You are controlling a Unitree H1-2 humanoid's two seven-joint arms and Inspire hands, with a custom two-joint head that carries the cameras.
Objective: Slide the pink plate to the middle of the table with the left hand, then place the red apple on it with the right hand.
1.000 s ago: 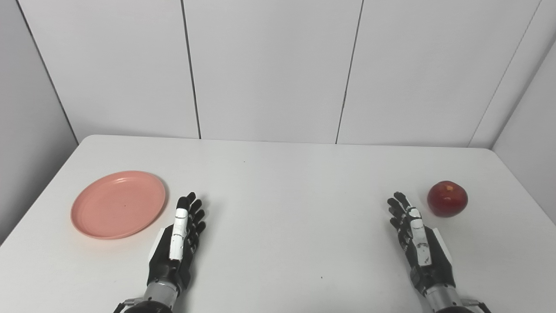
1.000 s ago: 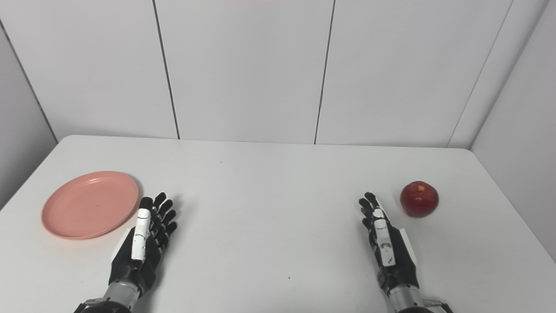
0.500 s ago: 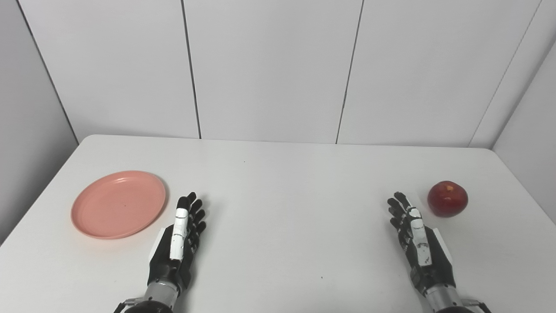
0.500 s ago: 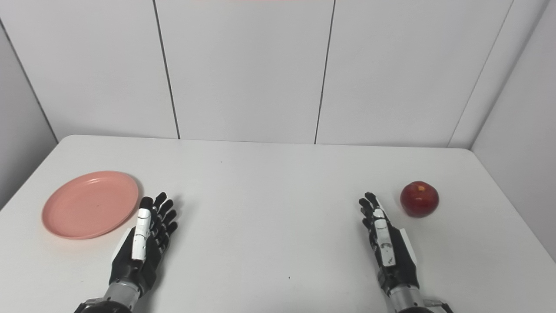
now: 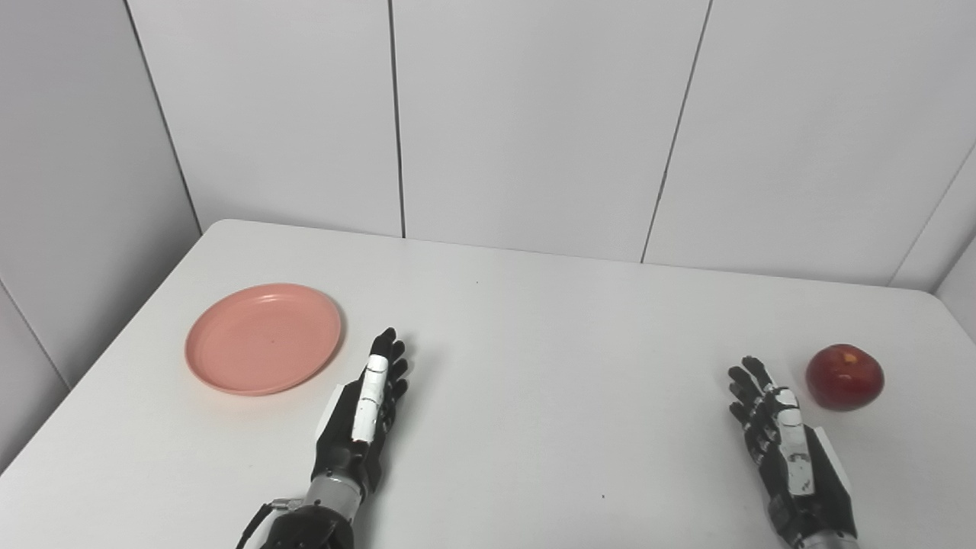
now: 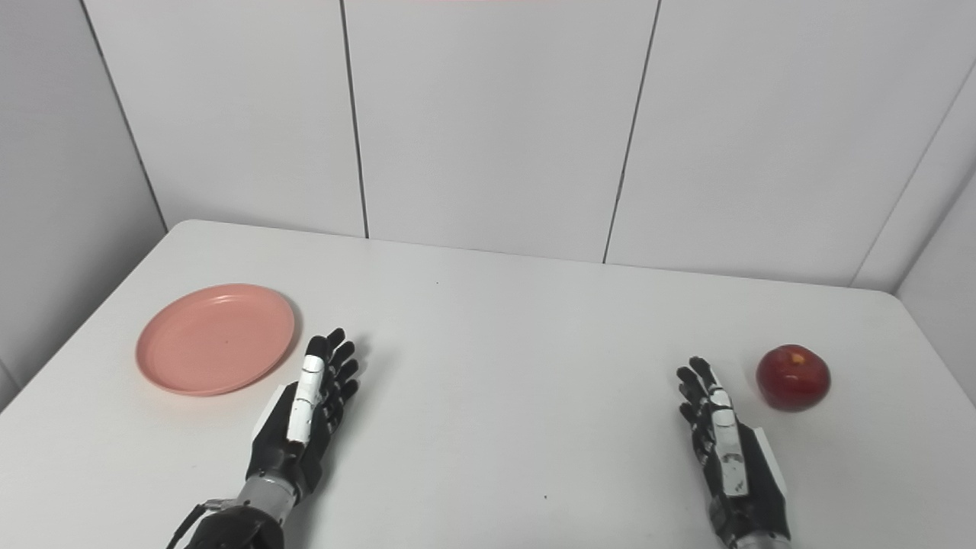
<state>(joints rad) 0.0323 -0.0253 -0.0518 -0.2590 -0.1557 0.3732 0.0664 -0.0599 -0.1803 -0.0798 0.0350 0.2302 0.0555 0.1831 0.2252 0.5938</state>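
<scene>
I see my left hand [image 5: 358, 423] lying low over the counter [image 5: 534, 358], fingers extended and slightly apart, grasping nothing. Its fingertips [image 5: 387, 345] point away from me toward the far wall. The pink plate [image 5: 264, 338] sits flat on the counter just beside that hand, to its left and a little farther from me; hand and plate are apart, with a narrow strip of bare counter between them. The plate carries nothing and lies toward the left side of the counter, not at its middle. My right hand [image 6: 728, 457] is likewise released, fingers straight and spread a little, low over the counter near the front right. The red apple [image 6: 792, 377] stands on the counter near that hand, to its right and slightly ahead of the fingertips, not touching it. The two hands are well apart, with the middle of the counter between them. Pale wall panels [image 5: 534, 114] stand behind the counter's far edge.
</scene>
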